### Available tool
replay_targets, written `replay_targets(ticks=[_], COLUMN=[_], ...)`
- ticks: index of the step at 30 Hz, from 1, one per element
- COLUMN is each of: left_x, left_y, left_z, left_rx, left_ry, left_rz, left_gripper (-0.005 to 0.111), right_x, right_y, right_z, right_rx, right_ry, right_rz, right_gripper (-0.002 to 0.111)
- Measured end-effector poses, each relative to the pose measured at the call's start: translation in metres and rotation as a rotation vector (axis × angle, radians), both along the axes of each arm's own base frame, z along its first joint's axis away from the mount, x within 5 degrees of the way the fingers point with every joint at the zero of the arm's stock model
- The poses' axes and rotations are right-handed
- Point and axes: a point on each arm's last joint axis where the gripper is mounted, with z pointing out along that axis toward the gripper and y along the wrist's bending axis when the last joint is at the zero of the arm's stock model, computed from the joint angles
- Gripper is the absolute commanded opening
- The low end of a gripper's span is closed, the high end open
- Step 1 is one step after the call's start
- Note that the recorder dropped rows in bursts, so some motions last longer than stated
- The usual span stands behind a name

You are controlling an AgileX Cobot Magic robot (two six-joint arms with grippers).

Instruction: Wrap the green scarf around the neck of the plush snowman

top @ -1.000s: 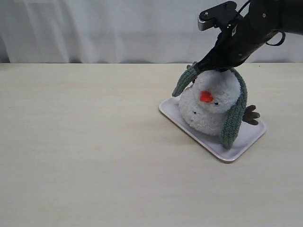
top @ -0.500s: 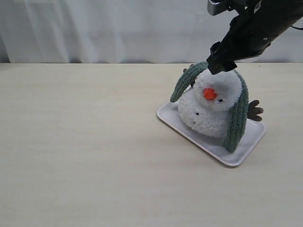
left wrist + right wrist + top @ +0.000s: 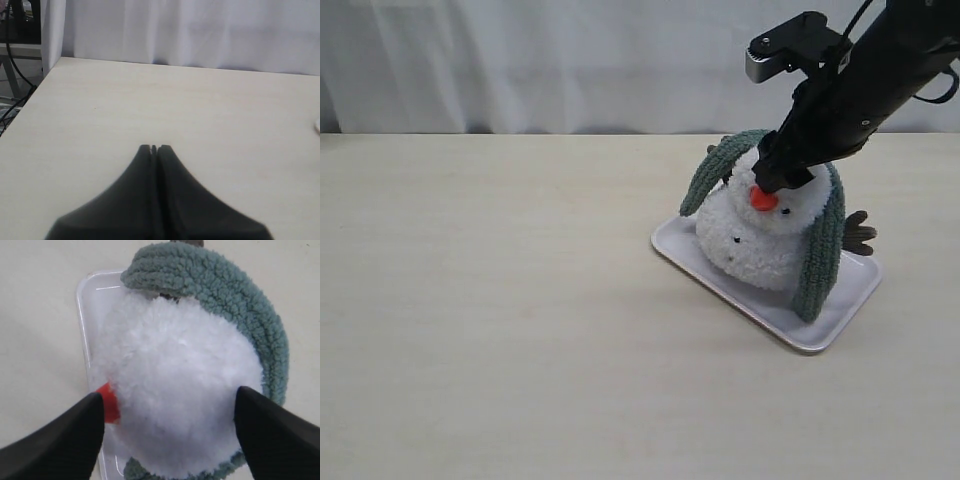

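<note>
Tabletop: right pincer hides plush snowman top & green scarf mid.

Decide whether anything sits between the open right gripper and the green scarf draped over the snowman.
Yes. The right gripper hangs open over the snowman's head, which fills the gap between its fingers. The scarf curves around the head's back, away from the nose, so the head partly blocks it.
</note>
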Motion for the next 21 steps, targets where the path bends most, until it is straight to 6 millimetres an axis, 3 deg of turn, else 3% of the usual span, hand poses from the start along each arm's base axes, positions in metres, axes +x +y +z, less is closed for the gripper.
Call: replay_targets(ticks=[8,11,17,21], left_x=[0.000,0.000,0.000,0.000], left_y=[0.000,0.000,0.000,0.000], left_z=[0.000,0.000,0.000,0.000], left_rx=[0.000,0.000,0.000,0.000], left_ry=[0.000,0.000,0.000,0.000], left_rz=[0.000,0.000,0.000,0.000], left_gripper=[0.000,0.000,0.000,0.000], right_x=[0.008,0.008,0.009,0.007], right_y=[0.002,0.002,0.002,0.004], right_z=[-0.015,-0.015,-0.016,-0.017], right_rx=[-0.011,-0.010,-0.022,-0.015], right_ry=[0.017,0.014,0.013,0.026], right_rz=[0.002,0.001,0.025,0.074], right_gripper=[0.066,0.051,0.005,0.004])
